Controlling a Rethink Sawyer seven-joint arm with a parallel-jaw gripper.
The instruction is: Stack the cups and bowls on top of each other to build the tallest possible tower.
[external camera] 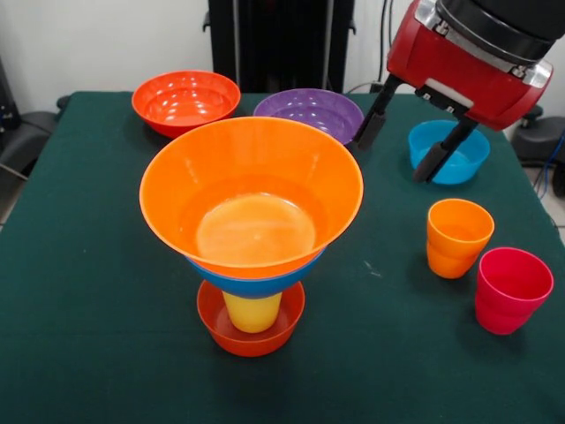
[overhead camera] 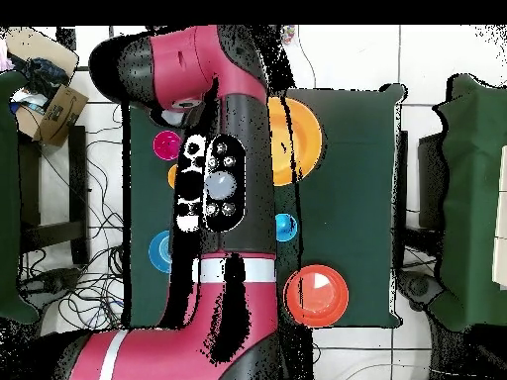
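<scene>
Your hand (external camera: 403,152) hangs open near the tower (external camera: 252,231); brush the wide orange bowl (external camera: 252,196) and the narrow yellow cup (external camera: 252,311) may tip.

My arm (external camera: 477,53) comes down from the upper right, red wrist tilted. My claw (external camera: 402,146) hangs above the tabletop (external camera: 88,265), its two black fingers (external camera: 371,124) spread apart, holding nothing.

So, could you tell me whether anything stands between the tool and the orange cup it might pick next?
Nothing visible does. The open tool hangs beside the small teal-blue bowl, and the orange cup stands on bare cloth nearer the camera, with the red cup off to its side.
</scene>
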